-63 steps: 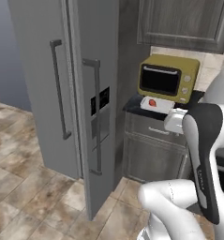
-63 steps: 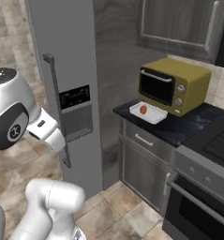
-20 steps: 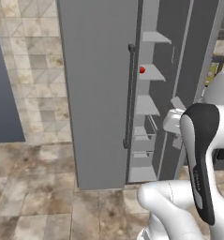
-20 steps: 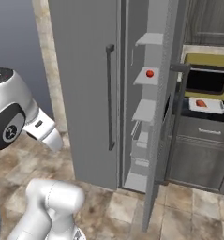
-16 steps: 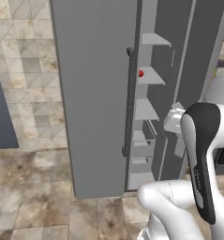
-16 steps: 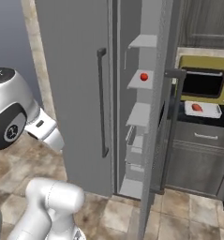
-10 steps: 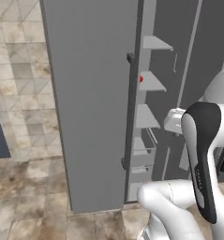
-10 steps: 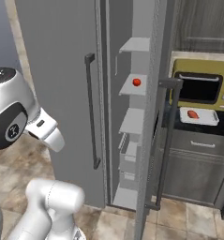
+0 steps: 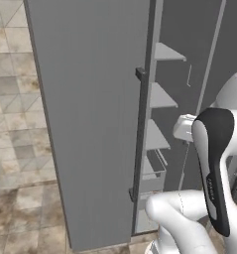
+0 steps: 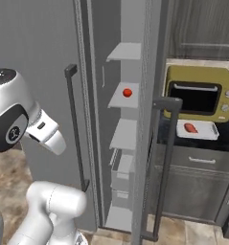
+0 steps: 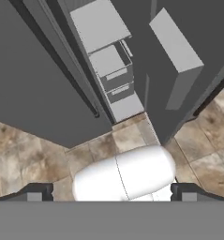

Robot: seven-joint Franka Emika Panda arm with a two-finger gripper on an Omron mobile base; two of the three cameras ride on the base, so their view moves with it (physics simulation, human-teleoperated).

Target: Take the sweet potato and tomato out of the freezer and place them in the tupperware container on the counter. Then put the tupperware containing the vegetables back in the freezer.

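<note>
The freezer (image 10: 39, 43) stands open, its pale shelves showing between the two doors. The tomato (image 10: 127, 92) lies on the second shelf from the top. On the counter (image 10: 227, 139), to the right, the white tupperware container (image 10: 207, 130) holds the sweet potato (image 10: 190, 128). In the hand view my gripper (image 11: 111, 196) is open with nothing between its fingertips (image 11: 34, 193). It looks down at the freezer's lower shelves (image 11: 100, 24) and the floor, well away from both vegetables. In the left base view the freezer's left door (image 9: 90, 99) hides the tomato.
A mustard-yellow microwave (image 10: 200, 95) sits behind the tray. The freezer's right door (image 10: 152, 119), with a long bar handle (image 10: 165, 162), swings out between the shelves and the counter. Drawers (image 11: 114, 70) fill the freezer's bottom. Brown tiled floor (image 11: 127, 140) lies before it.
Both base views have shifted as the base drove closer to the freezer, which now looks larger. The tomato has dropped out of sight behind the door in the left base view. The freezer's right door, shut at first, now stands open.
</note>
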